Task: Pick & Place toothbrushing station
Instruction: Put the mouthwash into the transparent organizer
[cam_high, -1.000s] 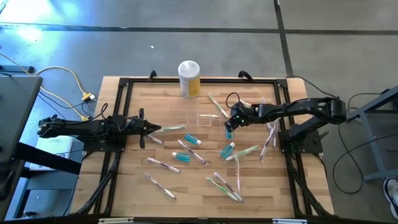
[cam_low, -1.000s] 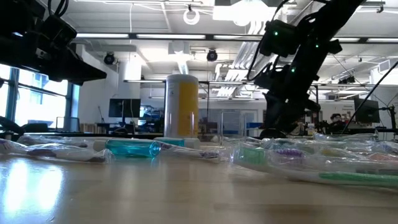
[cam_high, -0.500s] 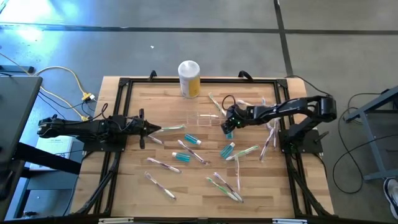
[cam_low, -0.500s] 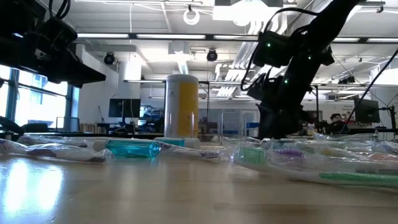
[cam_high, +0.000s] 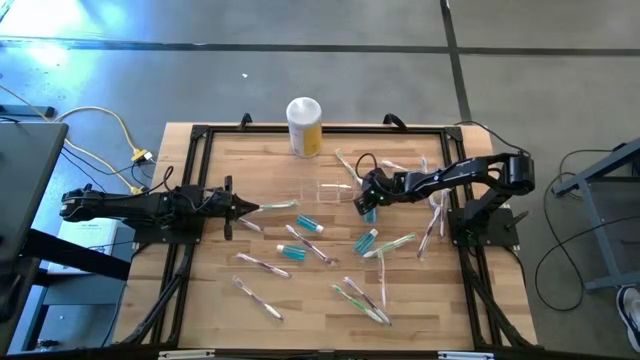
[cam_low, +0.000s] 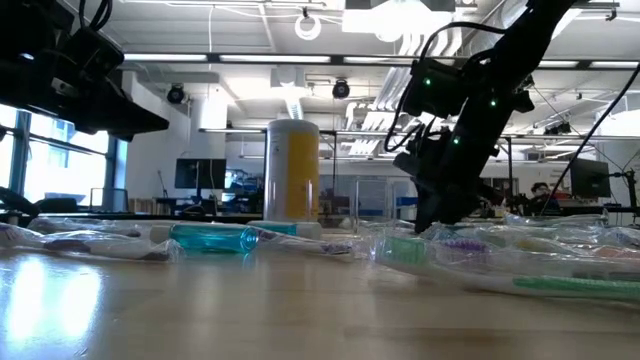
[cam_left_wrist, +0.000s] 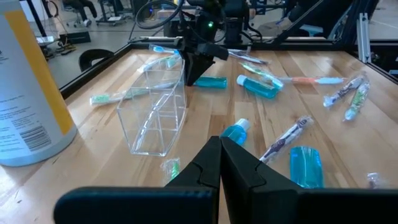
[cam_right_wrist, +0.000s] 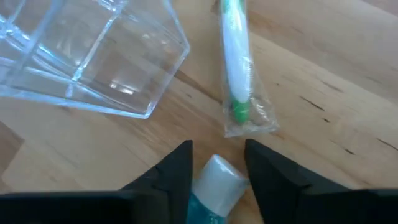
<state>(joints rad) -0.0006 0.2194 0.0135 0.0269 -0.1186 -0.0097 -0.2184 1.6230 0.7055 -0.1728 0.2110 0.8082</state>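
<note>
Holder (cam_high: 327, 190): mid-surface, long axis left-right | right gripper (cam_high: 366, 207): fingers closing on blue tube (cam_right_wrist: 214, 186) | left gripper (cam_high: 252, 208): fingers together.

The toothbrushing station (cam_high: 325, 190) lies on its side near the middle of the table (cam_high: 215, 290). At its 12 o'clock, by the far edge, stands the canister (cam_high: 304, 126). My right gripper (cam_high: 366, 203) sits at its 3 o'clock, just beside it, with a small tube (cam_right_wrist: 214, 186) between my fingers. My left gripper (cam_high: 240, 207) waits at its 9 o'clock. Wrapped toothbrushes (cam_high: 360, 297) and other tubes (cam_high: 296, 253) lie scattered from 4 to 7 o'clock
</note>
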